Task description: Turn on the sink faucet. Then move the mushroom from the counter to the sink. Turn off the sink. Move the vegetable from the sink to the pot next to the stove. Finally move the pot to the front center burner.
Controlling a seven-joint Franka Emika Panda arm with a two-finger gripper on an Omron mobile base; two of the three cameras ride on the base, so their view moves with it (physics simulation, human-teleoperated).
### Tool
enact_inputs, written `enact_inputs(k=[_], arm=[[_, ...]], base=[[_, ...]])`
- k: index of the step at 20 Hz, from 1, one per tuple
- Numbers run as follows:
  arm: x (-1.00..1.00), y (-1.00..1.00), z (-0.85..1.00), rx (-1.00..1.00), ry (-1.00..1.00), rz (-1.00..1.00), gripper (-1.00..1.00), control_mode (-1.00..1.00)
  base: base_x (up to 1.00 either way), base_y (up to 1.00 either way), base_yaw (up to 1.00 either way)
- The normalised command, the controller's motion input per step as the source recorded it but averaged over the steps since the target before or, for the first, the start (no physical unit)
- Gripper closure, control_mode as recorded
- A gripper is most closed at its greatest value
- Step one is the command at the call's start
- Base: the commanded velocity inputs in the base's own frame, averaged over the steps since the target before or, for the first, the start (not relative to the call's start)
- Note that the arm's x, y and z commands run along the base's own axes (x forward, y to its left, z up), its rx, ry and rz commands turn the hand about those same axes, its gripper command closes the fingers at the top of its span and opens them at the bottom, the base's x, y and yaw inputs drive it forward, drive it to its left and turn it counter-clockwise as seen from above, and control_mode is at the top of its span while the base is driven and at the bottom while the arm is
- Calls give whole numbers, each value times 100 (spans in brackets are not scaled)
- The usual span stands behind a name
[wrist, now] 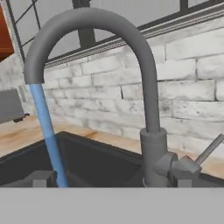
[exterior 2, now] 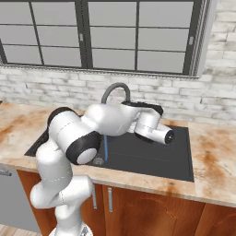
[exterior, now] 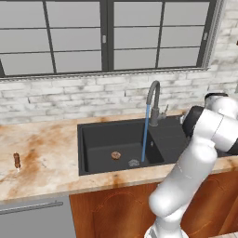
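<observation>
Jaws apart and gripping nothing, with the two dark tips of the gripper (wrist: 109, 178) low in the hand view, flanking the base of the sink faucet (wrist: 148, 109) and aimed straight at it; likely so placed because the side lever (wrist: 209, 149), angled up beside the faucet base, is what shuts the water off. Just beyond the gripper, a blue water stream (exterior: 146, 135) falling from the spout into the sink (exterior: 100, 135), so the tap judged on and the shut-off step in hand. Inside the sink, below and left of the faucet in the left base view, the mushroom (exterior: 116, 155) lying on the black floor near the round metal drain (exterior: 134, 163), apart from the stream rather than under it; already moved there, by the look of it, to be rinsed. Nothing else seen in the basin. Farther left of the faucet, well apart on the counter (exterior: 42, 153), a slim reddish-brown stick-like piece (exterior: 17, 161) standing untouched. Behind the faucet, a whitewashed brick wall (exterior: 83, 95) and a dark-framed window (exterior: 107, 35).
</observation>
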Motion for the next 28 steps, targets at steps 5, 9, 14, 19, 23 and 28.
enact_inputs(k=[5, 9, 14, 19, 23, 28], arm=[[48, -6, 0, 0, -19, 24, -100, -100], [37, -1, 0, 0, -2, 16, -100, -100], [16, -12, 0, 0, 0, 14, -100, -100], [19, 22, 0, 0, 1, 3, -100, -100], [11, 55, 0, -1, 1, -3, -100, -100], [20, 41, 0, -1, 4, -2, -100, -100]], base=[[0, 0, 0], [0, 0, 0], [0, 0, 0], [0, 0, 0], [0, 0, 0], [0, 0, 0]])
